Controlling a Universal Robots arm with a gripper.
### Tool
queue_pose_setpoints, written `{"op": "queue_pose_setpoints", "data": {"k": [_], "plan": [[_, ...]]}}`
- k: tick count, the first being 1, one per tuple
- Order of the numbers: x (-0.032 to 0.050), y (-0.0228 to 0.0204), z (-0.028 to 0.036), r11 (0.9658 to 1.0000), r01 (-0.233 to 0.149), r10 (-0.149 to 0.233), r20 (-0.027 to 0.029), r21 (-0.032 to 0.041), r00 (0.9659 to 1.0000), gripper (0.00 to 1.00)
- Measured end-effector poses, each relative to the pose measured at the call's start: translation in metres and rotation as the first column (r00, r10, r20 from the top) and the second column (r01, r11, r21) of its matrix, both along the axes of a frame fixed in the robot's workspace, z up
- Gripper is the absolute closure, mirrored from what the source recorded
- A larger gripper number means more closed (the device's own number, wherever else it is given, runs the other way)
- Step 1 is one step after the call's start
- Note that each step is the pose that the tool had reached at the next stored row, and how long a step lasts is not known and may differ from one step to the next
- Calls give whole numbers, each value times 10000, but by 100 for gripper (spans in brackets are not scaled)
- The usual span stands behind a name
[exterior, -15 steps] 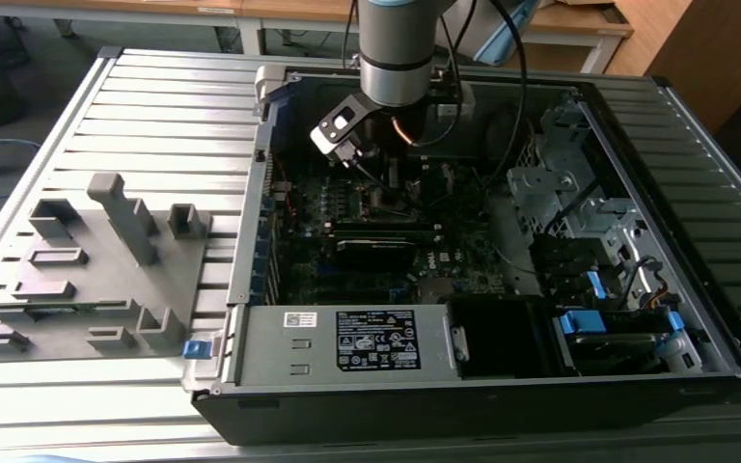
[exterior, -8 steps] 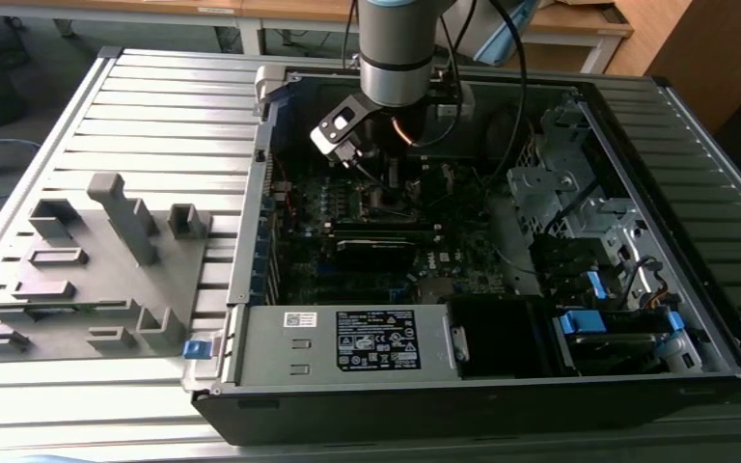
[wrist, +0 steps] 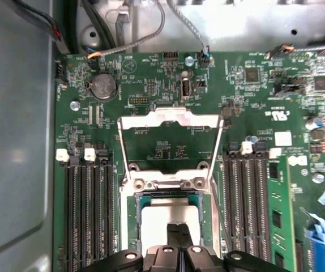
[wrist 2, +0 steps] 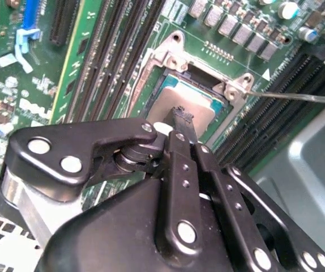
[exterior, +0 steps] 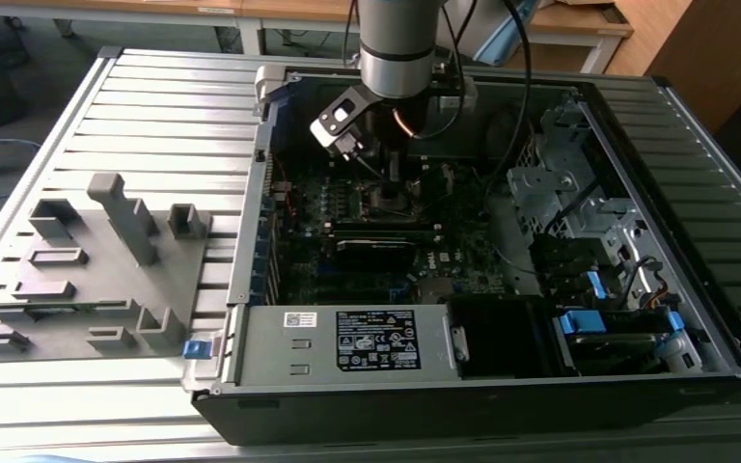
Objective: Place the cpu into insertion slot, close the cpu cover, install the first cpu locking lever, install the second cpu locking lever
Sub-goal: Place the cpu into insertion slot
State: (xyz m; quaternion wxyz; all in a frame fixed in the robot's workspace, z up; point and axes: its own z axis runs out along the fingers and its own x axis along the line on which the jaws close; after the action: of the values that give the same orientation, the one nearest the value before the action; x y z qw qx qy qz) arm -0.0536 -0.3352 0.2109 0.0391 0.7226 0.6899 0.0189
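Observation:
The cpu (wrist: 171,215) lies flat in the insertion slot (wrist: 132,218), its dull silver top also showing in the second wrist view as the cpu (wrist 2: 202,105). The cpu cover (wrist: 171,120) stands swung open beyond the slot, a silvery frame with green board showing through its cut-out. My gripper (wrist: 178,230) is shut, its two black fingers pressed together with the tips over the chip's near edge; I cannot tell if they touch it. A thin locking lever (wrist 2: 298,97) sticks out sideways from the slot's corner. In the exterior view the gripper (exterior: 390,178) hangs over the motherboard's centre.
Black memory slots (wrist: 89,209) flank the socket on both sides. The open computer case (exterior: 500,386) has a power supply at its front and a drive cage (exterior: 577,193) on the exterior view's right. A grey fixture (exterior: 100,270) stands on the slatted table at the left.

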Motion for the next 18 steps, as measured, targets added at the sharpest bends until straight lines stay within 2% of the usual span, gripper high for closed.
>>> {"op": "queue_pose_setpoints", "data": {"k": [3,9,18], "plan": [[0,0,65,10000,-1,1,-2,-1,10000,89],[0,0,155,10000,-1,1,-2,-2,10000,89],[0,0,170,10000,13,-13,-2,0,10000,89]]}}
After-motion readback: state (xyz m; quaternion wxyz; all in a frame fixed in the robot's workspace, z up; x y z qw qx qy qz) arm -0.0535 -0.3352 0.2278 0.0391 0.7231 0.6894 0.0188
